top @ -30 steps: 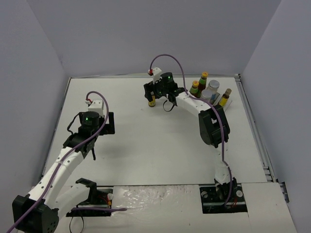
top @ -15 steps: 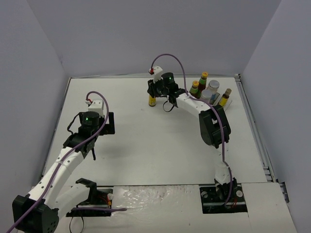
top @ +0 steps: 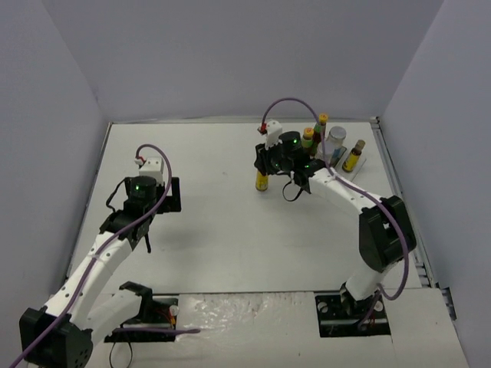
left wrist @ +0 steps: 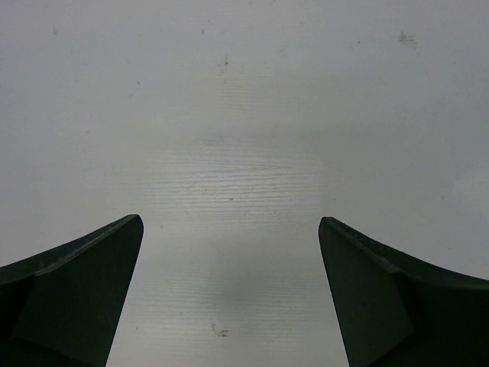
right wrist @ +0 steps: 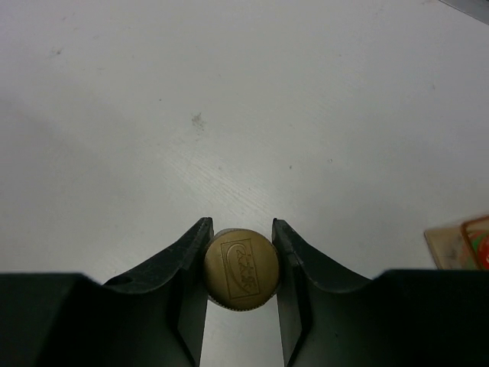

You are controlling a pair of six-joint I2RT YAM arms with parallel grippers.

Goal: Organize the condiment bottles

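Right gripper (right wrist: 239, 227) is pinching the gold cap of one slim brown bottle (top: 261, 182), upright, left of the clear tray (top: 362, 162). In the tray I count two red bottles (top: 321, 123), one white jar (top: 336, 139) and a second slim brown bottle (top: 354, 156). Left gripper (left wrist: 229, 225) is spread wide over the table (left wrist: 244, 115).

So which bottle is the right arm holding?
The slim brown yellow-labelled bottle, its gold cap pinched between the fingers of the right gripper; the other bottles stand clustered at the far-right corner.
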